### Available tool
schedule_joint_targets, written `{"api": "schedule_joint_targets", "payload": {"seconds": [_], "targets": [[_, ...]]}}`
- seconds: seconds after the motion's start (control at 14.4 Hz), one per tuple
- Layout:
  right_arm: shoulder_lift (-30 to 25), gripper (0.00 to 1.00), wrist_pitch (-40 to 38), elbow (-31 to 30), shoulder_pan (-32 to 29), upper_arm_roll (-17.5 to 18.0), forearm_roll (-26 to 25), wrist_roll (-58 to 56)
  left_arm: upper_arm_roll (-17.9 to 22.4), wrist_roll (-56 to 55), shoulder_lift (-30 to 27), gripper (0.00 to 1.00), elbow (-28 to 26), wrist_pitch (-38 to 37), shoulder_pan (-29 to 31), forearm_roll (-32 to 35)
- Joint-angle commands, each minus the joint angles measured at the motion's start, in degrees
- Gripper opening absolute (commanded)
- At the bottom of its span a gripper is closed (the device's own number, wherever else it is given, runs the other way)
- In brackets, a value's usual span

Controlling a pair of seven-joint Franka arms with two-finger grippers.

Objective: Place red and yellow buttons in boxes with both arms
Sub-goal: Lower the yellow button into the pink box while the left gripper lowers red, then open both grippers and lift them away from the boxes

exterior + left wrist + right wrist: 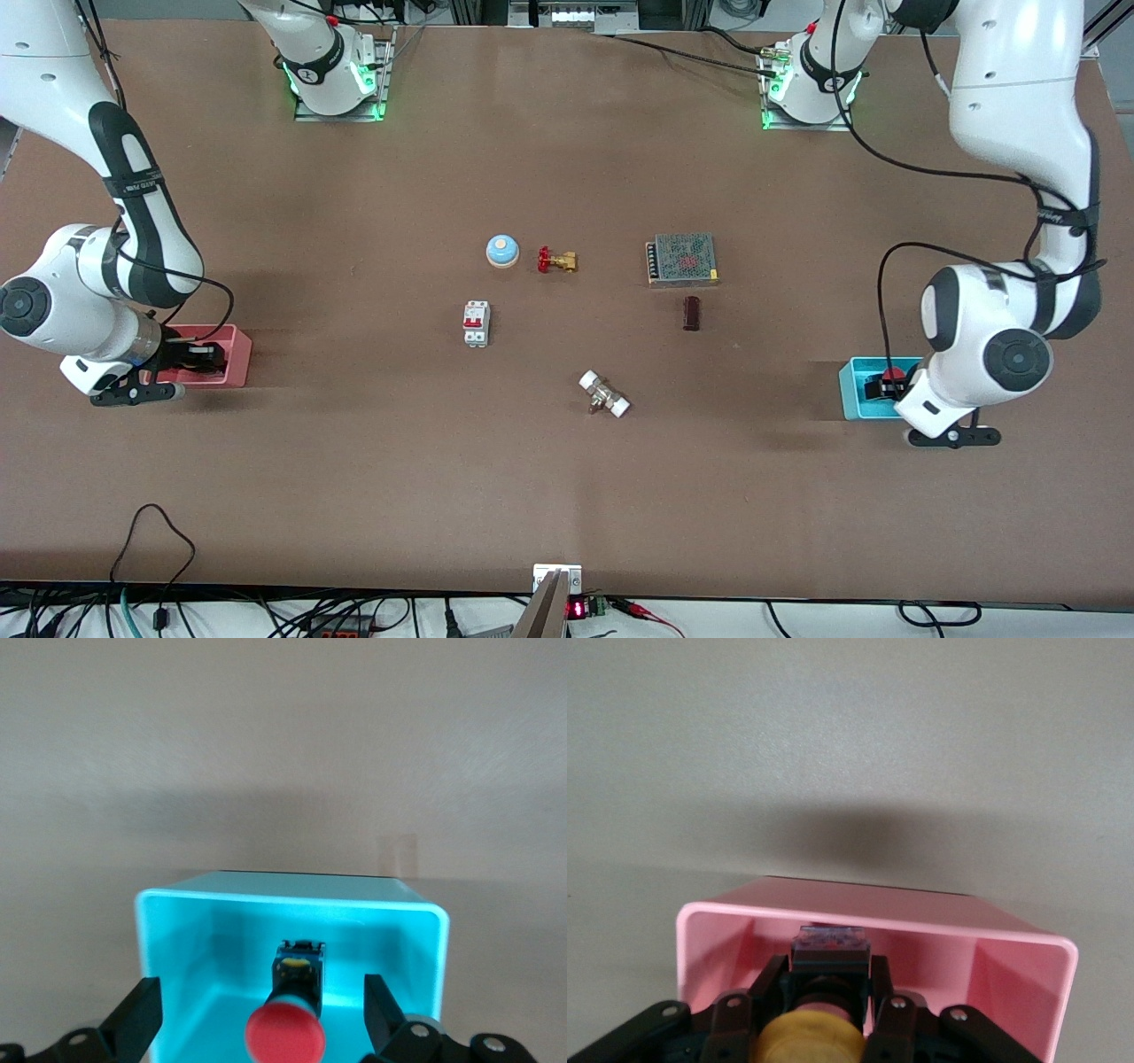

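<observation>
The cyan bin [855, 390] stands at the left arm's end of the table. My left gripper [886, 385] is down at it and open. In the left wrist view the red button [285, 1036] lies inside the cyan bin [292, 899], between the spread fingers [142, 1014], touching neither. The pink bin [235, 354] stands at the right arm's end. My right gripper [199, 354] is inside it. In the right wrist view the right gripper [829, 979] is shut on the yellow button [808, 1038] within the pink bin [1010, 966].
In the table's middle are a blue dome with a whitish rim [501, 251], a brass valve [556, 260], a grey mesh-topped box [681, 259], a white breaker [476, 323], a dark brown block [691, 313] and a white-ended fitting [604, 393].
</observation>
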Motion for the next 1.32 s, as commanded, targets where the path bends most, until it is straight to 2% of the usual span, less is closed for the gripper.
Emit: {"api": "schedule_joint_targets", "payload": {"seconds": [0.0,0.07,0.14,0.21,0.42,0.48,0.69,0.83,0.97,1.04,1.25], "targets": [[0.6,0.36,0.6,0.7,-0.4,0.0,-0.7,-0.5,-0.4,1.7,-5.8,1.00,1.6,-6.2,0.3,-0.7],[0.7,0.50,0.7,0.6,-0.5,0.0,-0.7,-0.4,-0.5,1.7,-7.6,1.00,2.9,-8.8,0.1,-0.8],[0.8,0.58,0.7,0.6,-0.5,0.0,-0.7,-0.5,-0.8,1.7,-9.6,1.00,4.2,-11.2,0.1,-0.8],[0.8,0.73,0.7,0.6,-0.5,0.0,-0.7,-0.4,-1.5,1.7,-11.4,1.00,5.5,-13.6,-0.1,-0.8],[0.7,0.94,0.8,0.6,-0.5,0.0,-0.7,-0.4,-2.9,0.7,-14.1,1.00,12.3,-19.4,-0.6,-0.7],[0.5,1.00,0.7,0.6,-0.5,0.0,-0.7,-0.4,-3.7,1.1,-15.1,1.00,13.1,-21.9,-0.7,-0.7],[-3.2,1.00,-1.5,0.2,-0.4,0.1,-0.7,-0.3,-7.9,3.4,-22.1,1.00,11.0,-32.0,-0.6,0.0],[-7.3,1.00,-7.7,0.3,0.0,0.3,-0.5,0.0,-8.2,3.7,-26.2,1.00,4.7,-31.5,-0.6,0.2],[-12.2,1.00,-13.5,0.3,0.9,0.8,-0.2,0.7,-8.3,7.6,-30.6,1.00,-2.5,-27.1,-0.1,0.1],[-14.8,1.00,-16.3,0.3,2.4,0.8,-0.1,1.0,-8.3,7.8,-31.8,1.00,-4.2,-26.2,0.0,0.1],[-21.1,1.00,-23.2,0.5,6.5,0.9,-0.3,5.7,-8.4,6.5,-32.8,1.00,-4.1,-27.3,-0.1,0.0]]}}
